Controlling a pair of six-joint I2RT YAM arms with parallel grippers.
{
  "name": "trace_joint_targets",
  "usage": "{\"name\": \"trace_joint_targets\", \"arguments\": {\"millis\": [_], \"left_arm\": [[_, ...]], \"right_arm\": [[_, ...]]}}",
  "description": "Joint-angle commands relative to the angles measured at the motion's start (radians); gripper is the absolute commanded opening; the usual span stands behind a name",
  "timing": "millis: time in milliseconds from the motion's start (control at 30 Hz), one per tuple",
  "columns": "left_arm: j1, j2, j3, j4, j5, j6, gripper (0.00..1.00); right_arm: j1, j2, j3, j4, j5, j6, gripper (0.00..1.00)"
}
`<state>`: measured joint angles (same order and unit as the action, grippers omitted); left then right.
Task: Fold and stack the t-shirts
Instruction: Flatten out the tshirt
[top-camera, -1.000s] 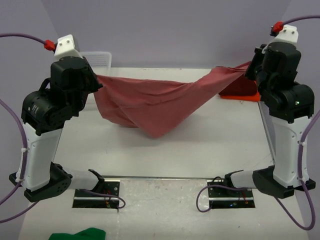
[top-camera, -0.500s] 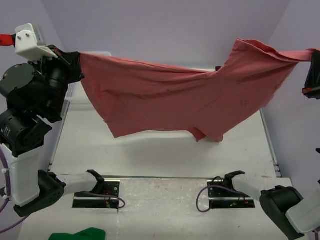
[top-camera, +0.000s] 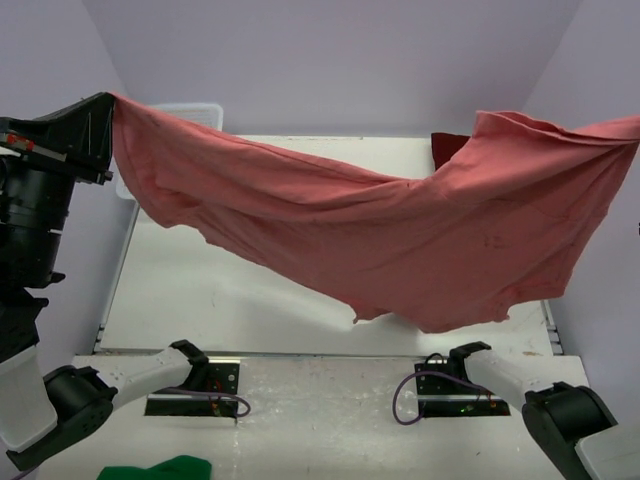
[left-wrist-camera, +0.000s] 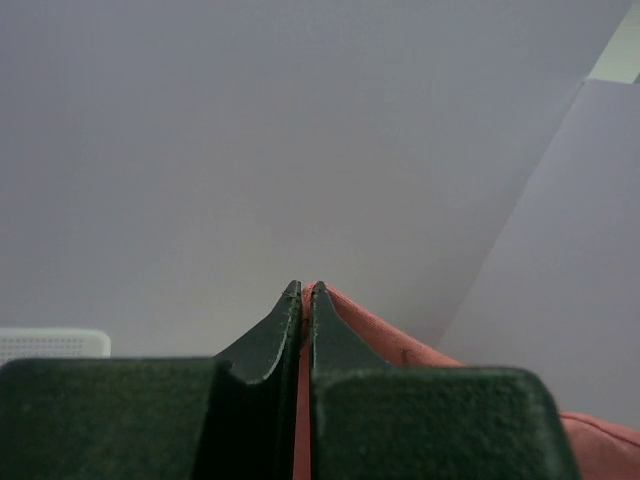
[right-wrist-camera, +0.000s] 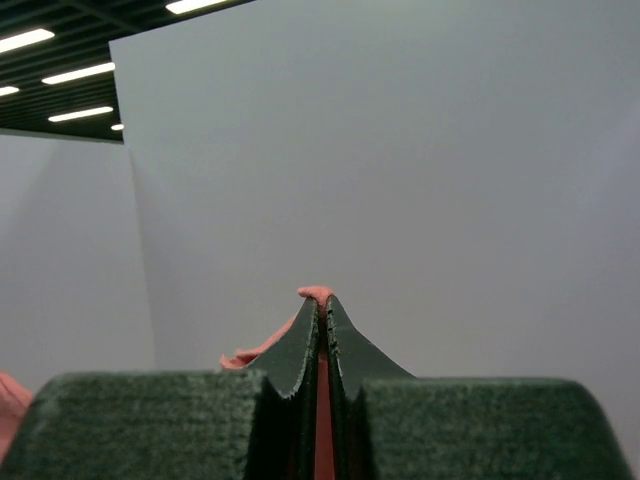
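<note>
While both arms are raised, I see the rose shirt (top-camera: 400, 240) stretched in the air between the two grippers, hanging as a wide, sagging sheet over the table (top-camera: 230, 290). One corner is pinched in the left gripper (left-wrist-camera: 303, 292), whose jaws are pressed together on a thin strip of the red cloth. In the left wrist view the fabric runs down between the fingers and spills out to the right of them. The opposite corner is nipped in the right gripper (right-wrist-camera: 321, 302), jaws likewise clamped on it, with a small tuft poking just above the tips and a fold showing to their left.

From above, the shirt dips lowest between the two sets of jaws, nearer the right ones, which lie past the edge of that view. Below and to the left of the right jaws, a maroon shirt (top-camera: 447, 150) peeks out from behind the rose one at the far side of the table. Just beside the left jaws, partly behind the cloth, I see a white basket (top-camera: 195, 112). A green cloth (top-camera: 160, 468) lies at the near edge, well below the left jaws.
</note>
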<state>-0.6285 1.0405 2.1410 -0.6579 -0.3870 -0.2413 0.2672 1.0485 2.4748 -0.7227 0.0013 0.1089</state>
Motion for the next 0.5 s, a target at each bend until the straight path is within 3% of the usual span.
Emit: {"name": "trace_joint_targets", "arguments": {"millis": [0,333,467], "left_arm": [[0.007,0.029,-0.015,0.083,0.042,0.056,0.00],[0.007,-0.065,-0.114,0.248,0.235,0.114,0.00],[0.007,-0.062,-0.168,0.256,0.119,0.129,0.00]], "right_arm": [[-0.003,0.038,0.004,0.080,-0.104,-0.003,0.00],[-0.003,-0.021,-0.075,0.173,-0.245,-0.028,0.00],[-0.003,-0.048,-0.201,0.233,-0.229,-0.055,0.00]]}}
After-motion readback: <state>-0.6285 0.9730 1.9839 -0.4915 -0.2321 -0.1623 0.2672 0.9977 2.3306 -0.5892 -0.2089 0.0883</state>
